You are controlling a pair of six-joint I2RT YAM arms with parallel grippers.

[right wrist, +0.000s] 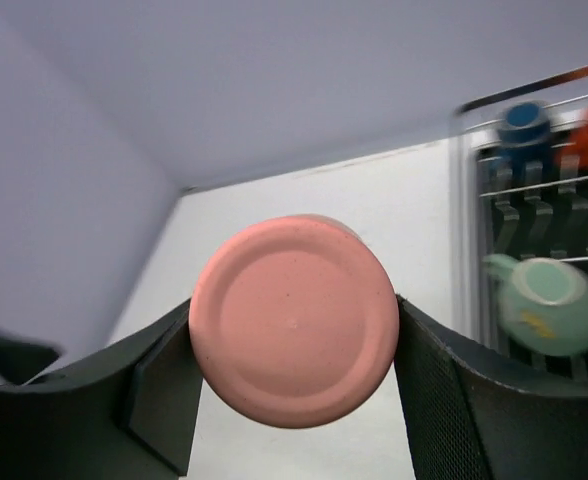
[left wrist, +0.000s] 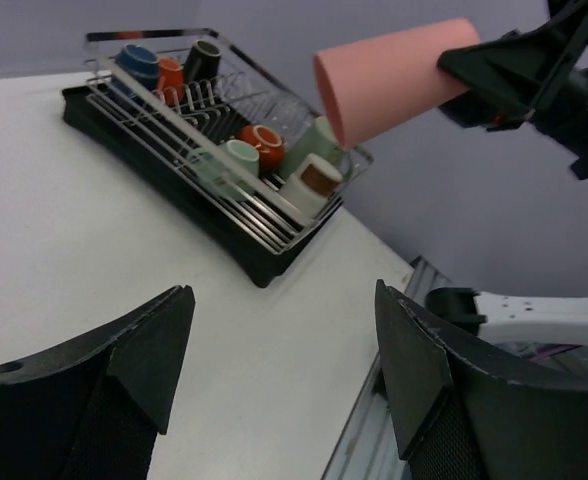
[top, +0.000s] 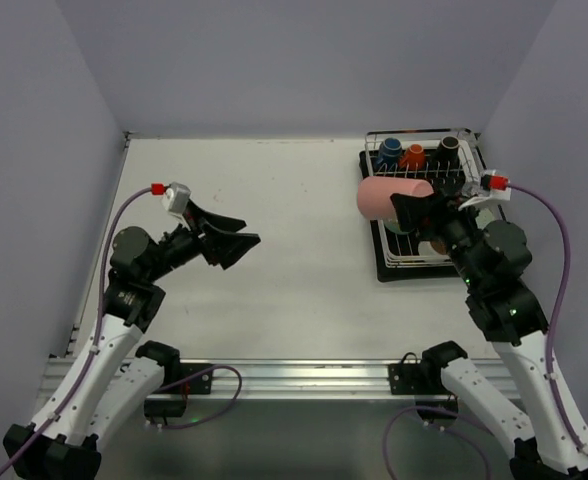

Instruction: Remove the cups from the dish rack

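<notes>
Salmon-pink tumbler (top: 382, 197), lying sideways, clamped in the right claw (right wrist: 294, 318), aloft over the left edge of the dish rack (top: 421, 263). Blue cup (top: 389, 150), orange cup (top: 412, 156) and black cup (top: 448, 148) sit in the rack's far row. Left claw (top: 242, 237): fingers apart, empty, above the tabletop (top: 294, 190), well apart from the rack.

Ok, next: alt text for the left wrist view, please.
A salmon-pink cylindrical tumbler, gripped at one end by the right arm's black claw, hangs tilted in the air near a silver wire dish rack on a white table. The rack holds several small cups; the left arm's black claw stands open and empty in the foreground.
</notes>
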